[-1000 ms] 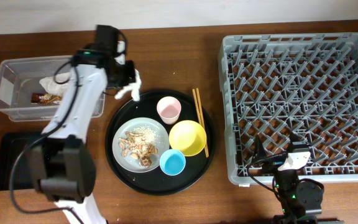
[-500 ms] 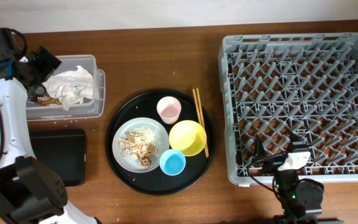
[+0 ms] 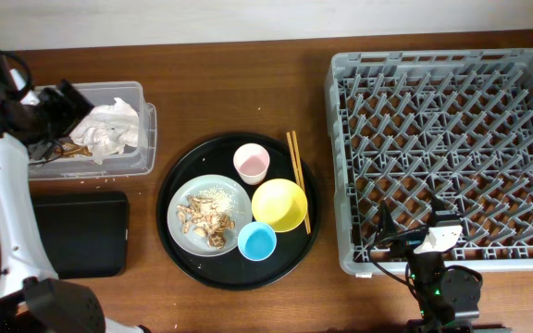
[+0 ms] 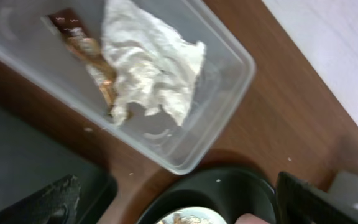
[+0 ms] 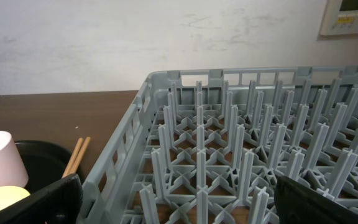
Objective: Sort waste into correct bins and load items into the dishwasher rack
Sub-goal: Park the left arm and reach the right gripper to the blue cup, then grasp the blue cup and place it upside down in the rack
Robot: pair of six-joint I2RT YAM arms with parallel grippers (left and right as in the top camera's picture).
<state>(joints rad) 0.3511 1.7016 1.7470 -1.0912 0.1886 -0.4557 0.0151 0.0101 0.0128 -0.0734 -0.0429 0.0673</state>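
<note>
Beige-brown crumbly food scraps [image 3: 206, 218] are lying on a round pale grey-white plate [image 3: 237, 195], at the left of a large round black tray [image 3: 285, 265] in the middle of a brown wooden table. This looks to be the only waste not yet binned. A crumpled white paper napkin [image 3: 109, 128] and a small brown wrapper [image 4: 82, 43] are already sitting in the clear rectangular plastic tub [image 3: 150, 129] at the far left. A shallow flat black rectangular tray [image 3: 77, 236] is lying just in front of that tub.

The left gripper [image 4: 188, 202] is hovering over the tub's left end with its fingers spread wide and nothing between them. The plate is lying to its right, nearer this arm than the other.

Beside the plate are sitting a small pink cup [image 3: 251, 163], a yellow bowl [image 3: 278, 204] and a small light-blue cup [image 3: 257, 242]. A pair of thin wooden chopsticks [image 3: 298, 180] is running front to back along the tray's right side.

The right gripper [image 5: 179, 199] is waiting, fingers apart and empty, at the near edge of the large square grey plastic crate [image 3: 340, 166]
</note>
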